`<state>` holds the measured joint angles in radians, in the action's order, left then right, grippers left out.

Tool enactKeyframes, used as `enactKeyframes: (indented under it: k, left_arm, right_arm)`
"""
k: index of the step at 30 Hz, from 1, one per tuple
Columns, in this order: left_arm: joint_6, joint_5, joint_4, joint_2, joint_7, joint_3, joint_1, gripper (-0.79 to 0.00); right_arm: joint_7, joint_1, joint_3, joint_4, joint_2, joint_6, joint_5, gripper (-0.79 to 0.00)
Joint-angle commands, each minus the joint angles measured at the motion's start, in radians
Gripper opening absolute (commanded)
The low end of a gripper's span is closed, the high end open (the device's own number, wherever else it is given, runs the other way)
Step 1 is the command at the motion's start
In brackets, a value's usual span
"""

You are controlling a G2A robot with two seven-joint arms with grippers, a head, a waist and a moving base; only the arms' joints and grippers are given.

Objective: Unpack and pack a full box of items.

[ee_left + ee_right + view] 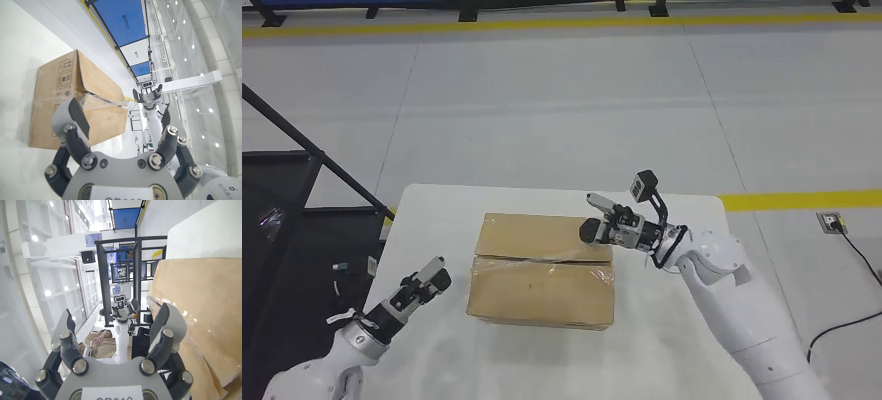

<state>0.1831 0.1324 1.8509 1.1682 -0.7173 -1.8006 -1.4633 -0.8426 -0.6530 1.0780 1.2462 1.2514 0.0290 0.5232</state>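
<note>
Box (542,272) on table (442,215), taped across top — contents hidden.

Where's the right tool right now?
In the top view, the right tool, open, sits at the right end of the cardboard box, by its taped seam.

A white counter (442,215) with rounded corners carries one thing: a brown cardboard box (542,270), sitting flat near its middle, well in from every edge. The top flaps are down, with clear tape running along their seam, crinkled at one end.
</note>
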Motion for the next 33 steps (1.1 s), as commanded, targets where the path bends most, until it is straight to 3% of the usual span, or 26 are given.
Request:
enactKeyframes:
  k: [1,8,18,33]
  left_arm:
    - [0.003,-0.018,-0.01,-0.001,0.015,0.018,0.012,0.0]
    - [0.003,-0.02,-0.028,-0.003,0.038,0.04,0.031,0.0]
    - [-0.019,-0.029,-0.036,-0.007,0.056,0.08,0.065,0.0]
    - [-0.119,0.0,-0.151,-0.007,0.004,0.229,0.218,0.0]
  right_arm:
    - [0.045,0.007,-0.026,-0.002,0.006,-0.017,-0.042,0.0]
    - [0.036,0.026,-0.059,-0.011,0.012,-0.068,-0.087,0.0]
    - [-0.03,-0.03,-0.021,0.059,-0.01,-0.125,-0.149,0.0]
    - [-0.062,-0.088,-0.023,0.106,-0.017,-0.078,-0.18,0.0]
